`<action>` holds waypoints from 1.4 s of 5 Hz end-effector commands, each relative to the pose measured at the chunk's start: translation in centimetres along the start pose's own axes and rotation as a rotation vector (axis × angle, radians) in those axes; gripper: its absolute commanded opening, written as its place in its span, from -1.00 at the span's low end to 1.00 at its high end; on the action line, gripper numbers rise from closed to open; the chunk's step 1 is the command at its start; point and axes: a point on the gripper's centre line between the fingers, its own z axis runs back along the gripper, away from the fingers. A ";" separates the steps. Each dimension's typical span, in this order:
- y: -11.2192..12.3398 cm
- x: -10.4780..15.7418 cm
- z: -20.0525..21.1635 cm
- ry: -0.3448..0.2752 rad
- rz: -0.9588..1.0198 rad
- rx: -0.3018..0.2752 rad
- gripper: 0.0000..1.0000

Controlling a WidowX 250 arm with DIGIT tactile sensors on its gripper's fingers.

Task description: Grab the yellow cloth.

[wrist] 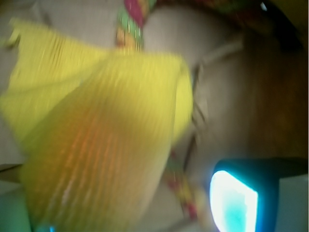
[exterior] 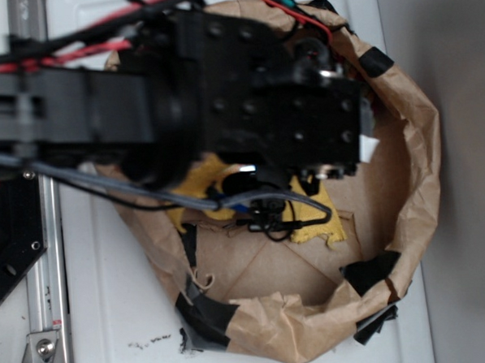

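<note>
Exterior view: the black arm hangs over a brown paper bin with rolled walls patched in black tape. The yellow cloth lies on the bin floor, partly under the arm, its frayed edge showing below the wrist. The gripper is hidden by the arm body, so I cannot tell whether it is open or closed.

Wrist view: blurred. The yellow cloth fills the left and centre, very close to the camera. The braided rope runs behind it at the top and shows again below. A blue-lit finger pad sits lower right; the other finger is not clear.

Judgement: pinch a raised fold, not the rope. Paper walls are near on all sides; open floor lies toward the bin's front, so lift straight up.
</note>
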 end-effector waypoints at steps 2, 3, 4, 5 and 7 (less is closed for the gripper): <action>-1.3 0.7 0.3 -0.071 0.030 -0.045 -1.00; -0.3 1.4 2.9 -0.097 0.067 -0.072 -1.00; 0.9 1.5 7.4 -0.164 0.092 -0.134 -1.00; 1.4 0.7 11.2 -0.231 0.089 -0.187 -1.00; 1.5 -1.7 16.6 -0.268 0.051 -0.144 -1.00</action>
